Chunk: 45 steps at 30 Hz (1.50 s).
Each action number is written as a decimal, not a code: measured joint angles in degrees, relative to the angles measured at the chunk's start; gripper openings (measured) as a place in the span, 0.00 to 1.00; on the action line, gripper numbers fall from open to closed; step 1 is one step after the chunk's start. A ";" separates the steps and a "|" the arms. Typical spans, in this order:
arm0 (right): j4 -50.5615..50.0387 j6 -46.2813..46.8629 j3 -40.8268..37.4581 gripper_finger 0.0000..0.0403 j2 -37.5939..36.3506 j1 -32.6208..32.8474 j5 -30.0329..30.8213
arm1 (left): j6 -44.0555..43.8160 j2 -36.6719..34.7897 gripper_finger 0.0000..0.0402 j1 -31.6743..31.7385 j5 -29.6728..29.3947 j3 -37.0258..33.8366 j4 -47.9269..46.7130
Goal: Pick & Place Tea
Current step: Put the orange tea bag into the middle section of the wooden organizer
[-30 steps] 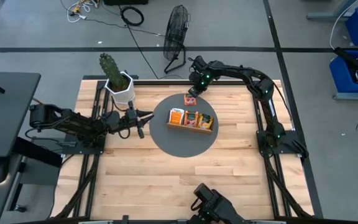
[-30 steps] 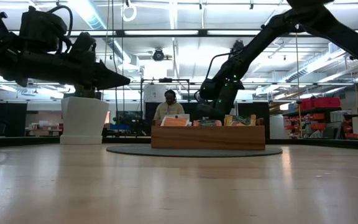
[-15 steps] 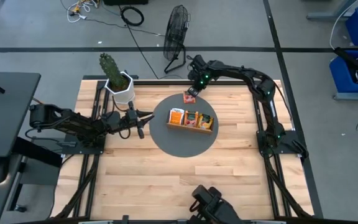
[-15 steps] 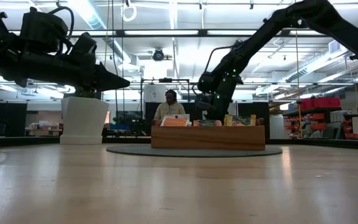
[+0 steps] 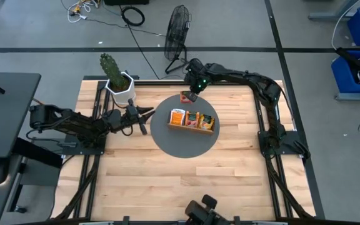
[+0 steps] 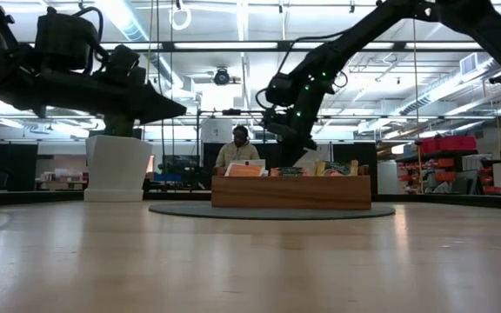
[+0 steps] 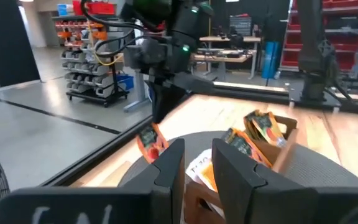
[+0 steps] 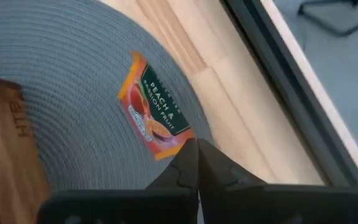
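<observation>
Progress looks early: right gripper point(image 5: 188, 95) pinches one orange rectangular tea sachet point(image 8: 153, 114) by its corner beyond the brown wooden tray point(image 5: 192, 128), other sachets remain inside; left gripper point(image 5: 144, 114), slightly spread, waits.

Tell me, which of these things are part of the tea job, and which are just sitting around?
Part of the job:
- peach tea sachet, held by the right pincer
- sachets in the wooden tray
- round grey mat

Just sitting around:
- potted cactus
- floor fan
</observation>
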 joint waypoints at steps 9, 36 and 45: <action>2.91 -2.20 0.00 0.00 -0.17 4.45 0.21 | -5.53 0.00 0.21 5.19 1.91 4.68 -12.08; 7.14 -6.72 0.00 0.00 -0.17 6.65 0.19 | 8.09 17.81 0.34 24.03 26.85 31.43 -43.31; 7.49 -7.16 0.00 0.00 -0.17 6.83 0.19 | 9.21 24.84 0.57 25.49 27.40 36.95 -45.19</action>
